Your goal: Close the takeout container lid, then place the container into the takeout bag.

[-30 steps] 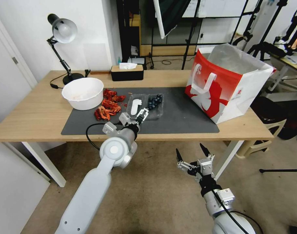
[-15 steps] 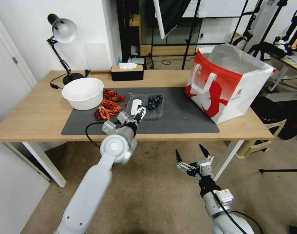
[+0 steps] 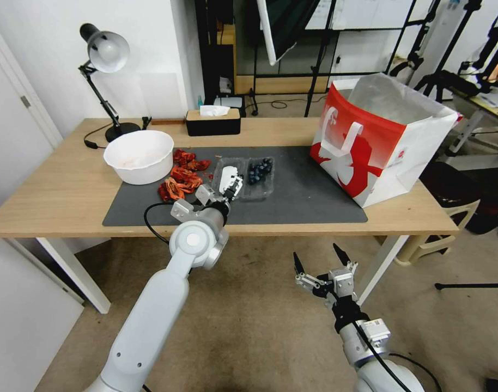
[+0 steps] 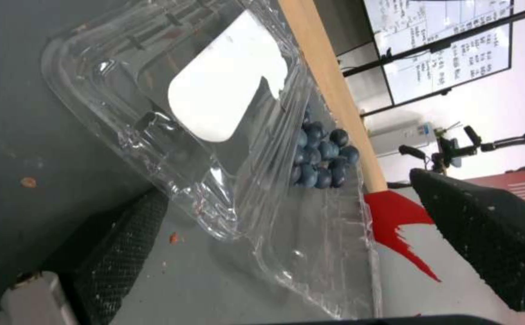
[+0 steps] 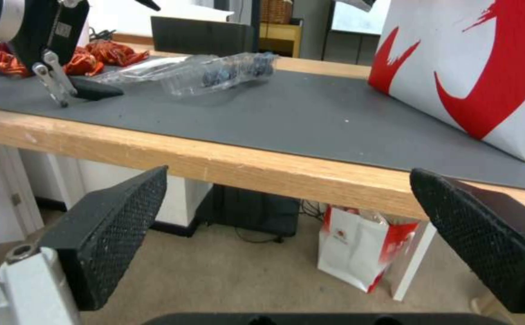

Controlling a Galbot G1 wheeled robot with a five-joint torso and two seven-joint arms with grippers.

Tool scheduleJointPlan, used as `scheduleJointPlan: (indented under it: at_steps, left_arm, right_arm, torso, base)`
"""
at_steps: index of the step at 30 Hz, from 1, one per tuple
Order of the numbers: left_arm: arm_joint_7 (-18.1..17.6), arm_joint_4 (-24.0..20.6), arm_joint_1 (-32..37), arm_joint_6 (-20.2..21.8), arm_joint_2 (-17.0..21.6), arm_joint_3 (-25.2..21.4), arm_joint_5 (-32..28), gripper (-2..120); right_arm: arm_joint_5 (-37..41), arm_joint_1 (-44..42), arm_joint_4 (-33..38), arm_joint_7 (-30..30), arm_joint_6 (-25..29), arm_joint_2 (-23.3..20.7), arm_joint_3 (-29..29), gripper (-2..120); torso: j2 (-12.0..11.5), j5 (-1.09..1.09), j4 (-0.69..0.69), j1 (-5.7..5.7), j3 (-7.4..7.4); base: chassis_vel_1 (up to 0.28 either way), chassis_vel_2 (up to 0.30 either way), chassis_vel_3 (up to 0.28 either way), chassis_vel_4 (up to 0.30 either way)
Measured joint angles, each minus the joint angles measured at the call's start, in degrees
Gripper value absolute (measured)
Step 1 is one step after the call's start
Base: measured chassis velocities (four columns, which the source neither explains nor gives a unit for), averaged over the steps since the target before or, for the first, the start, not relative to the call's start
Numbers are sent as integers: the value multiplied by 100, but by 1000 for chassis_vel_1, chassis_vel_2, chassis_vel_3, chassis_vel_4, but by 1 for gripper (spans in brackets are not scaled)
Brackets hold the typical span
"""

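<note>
Takeout container (image 3: 243, 177) lying open on dark mat (image 3: 303, 198), blueberries (image 4: 322, 155) massed in tray half. Left gripper (image 3: 232, 187) being held low at near edge, jaws spread, one finger (image 4: 124, 243) slid under lid (image 4: 220, 99); lid still lying open, judged start of closing. Right gripper (image 3: 318, 267) being kept below table (image 3: 53, 190) edge, spread, idle. Takeout bag (image 3: 382, 136) standing open at right, well apart, ready for loading. Beyond: white bowl (image 3: 139, 156), red scraps (image 3: 181, 177), tissue box (image 3: 213, 121), lamp (image 3: 104, 54), white wall.
</note>
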Motion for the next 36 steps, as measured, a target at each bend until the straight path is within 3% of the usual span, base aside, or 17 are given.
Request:
scheduleJointPlan:
  at_steps: [4, 10, 19, 23, 25, 28, 36]
  left_arm:
    - [93, 43, -6, -103, -22, 5, 9, 100]
    - [639, -4, 79, -304, -10, 68, 171, 100]
    - [1059, -31, 114, -471, -13, 162, 520, 100]
    - [1353, -49, 158, -606, 9, 185, 699, 100]
    - [1749, -11, 206, -725, 67, 222, 893, 100]
    - [2006, 12, 222, -758, 96, 217, 946, 100]
    - [2394, 92, 151, -760, 97, 272, 914, 100]
  right_arm:
    - [-5, -8, -25, -5, 12, 7, -1, 100]
    - [-15, -18, -47, -18, 32, 21, 0, 100]
    - [-51, -53, -48, -26, 51, 54, -18, 100]
    - [-61, -66, -48, -31, 63, 58, -18, 100]
    - [-76, -81, -48, -49, 75, 60, -28, 100]
    - [-91, -83, -47, -53, 77, 64, -41, 100]
    - [-108, -81, -46, -84, 80, 66, -58, 100]
  torso:
    - [0, 0, 0, 0, 1]
    - [-1, -1, 1, 0, 1]
    - [-1, -1, 0, 1, 1]
    - [-1, 0, 0, 1, 1]
    - [-1, -1, 0, 0, 1]
    - [-1, -1, 1, 1, 1]
    - [-1, 0, 0, 1, 1]
  base:
    - [0, 0, 0, 0]
    - [0, 0, 0, 0]
    - [0, 0, 0, 0]
    - [0, 0, 0, 0]
    - [0, 0, 0, 0]
    - [0, 0, 0, 0]
    - [0, 0, 0, 0]
